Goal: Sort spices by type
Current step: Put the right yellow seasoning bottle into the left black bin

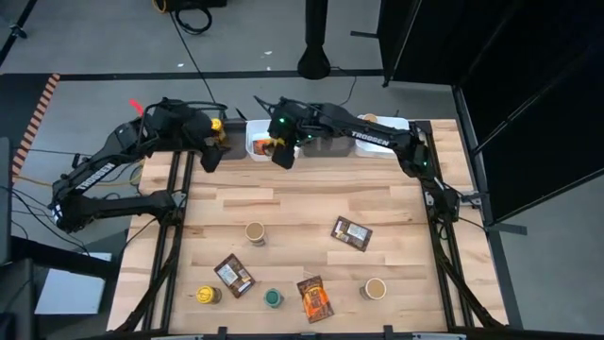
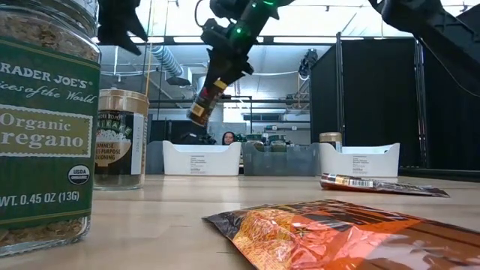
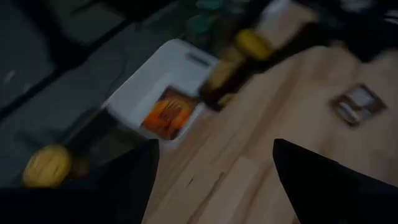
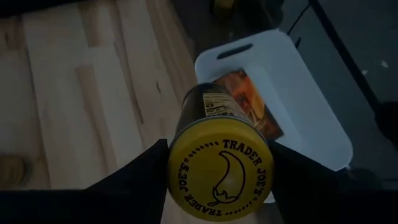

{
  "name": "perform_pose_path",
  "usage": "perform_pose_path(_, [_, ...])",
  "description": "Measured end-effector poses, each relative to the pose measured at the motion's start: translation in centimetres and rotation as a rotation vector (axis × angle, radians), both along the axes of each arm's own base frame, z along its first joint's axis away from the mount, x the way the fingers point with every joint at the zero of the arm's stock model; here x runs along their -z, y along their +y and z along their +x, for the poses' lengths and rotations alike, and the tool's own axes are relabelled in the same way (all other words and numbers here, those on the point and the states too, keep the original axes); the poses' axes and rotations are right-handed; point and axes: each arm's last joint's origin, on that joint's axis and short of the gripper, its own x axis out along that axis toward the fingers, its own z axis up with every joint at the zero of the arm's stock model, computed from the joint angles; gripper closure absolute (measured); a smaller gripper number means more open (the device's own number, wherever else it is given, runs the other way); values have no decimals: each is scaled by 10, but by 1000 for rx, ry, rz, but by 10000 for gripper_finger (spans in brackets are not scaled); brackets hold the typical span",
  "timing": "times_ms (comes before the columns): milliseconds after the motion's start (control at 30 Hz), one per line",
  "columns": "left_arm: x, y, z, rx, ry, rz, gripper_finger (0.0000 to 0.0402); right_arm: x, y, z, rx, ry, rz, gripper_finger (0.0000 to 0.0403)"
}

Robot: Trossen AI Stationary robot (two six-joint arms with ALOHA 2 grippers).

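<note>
A: Where is the right gripper (image 1: 282, 151)?

B: At the far edge of the table (image 1: 311, 203), over the left-hand white bin (image 1: 257, 144). Its fingers are clamped on a yellow-lidded Trader Joe's jar (image 4: 217, 158), which hangs tilted in the air in the low view, above the row of bins.

A: Anything in that bin?

B: An orange packet (image 4: 249, 102) lies flat inside it. The right wrist view looks past the jar's lid straight down onto it.

A: And the left gripper (image 1: 209, 151)?

B: It hangs just left of that same bin, jaws spread wide, nothing between them. Near its wrist there is a yellow round shape, but I cannot tell what it is.

A: What lies on the table?

B: A tan-lidded jar (image 1: 255, 231) near the middle, and a brown packet (image 1: 351, 233) to its right. Nearer the front edge: a jar with a yellow lid (image 1: 208, 296), a second brown packet (image 1: 233, 275), a green-lidded oregano jar (image 1: 273, 298), an orange packet on the table (image 1: 314, 298), and another tan-lidded jar (image 1: 375, 288).

A: The other bins?

B: A grey bin (image 2: 280, 160) stands in the middle of the row, and a second white bin (image 2: 358, 160) to its right, with a tan-lidded jar standing in or behind it; I cannot tell which.
</note>
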Motion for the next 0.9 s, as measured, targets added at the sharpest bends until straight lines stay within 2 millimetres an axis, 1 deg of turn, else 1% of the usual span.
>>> perform_pose_path(67, [3, 2, 6, 63, -44, 23, 80, -7, 1, -2, -13, -12, -15, 164])
perform_pose_path(200, [15, 7, 17, 167, -101, 63, 80, -30, 4, -14, -9, -56, -38, 164])
perform_pose_path(300, [25, 12, 28, 259, -157, 102, 80, -37, 5, -17, -5, -68, -51, 164])
perform_pose_path(433, [34, 21, 43, 316, -226, 133, 80, -37, 7, -17, -11, -66, -51, 164])
perform_pose_path(533, [41, 28, 54, 343, -198, 149, 80, -37, 12, -15, -36, -72, -52, 164])
perform_pose_path(667, [53, 35, 66, 373, -163, 128, 80, -38, 17, -12, -57, -87, -60, 164])
perform_pose_path(767, [54, 39, 72, 392, -182, 130, 80, -38, 20, -11, -66, -87, -61, 164])
perform_pose_path(900, [49, 40, 74, 406, -228, 176, 80, -39, 21, -10, -71, -97, -65, 164])
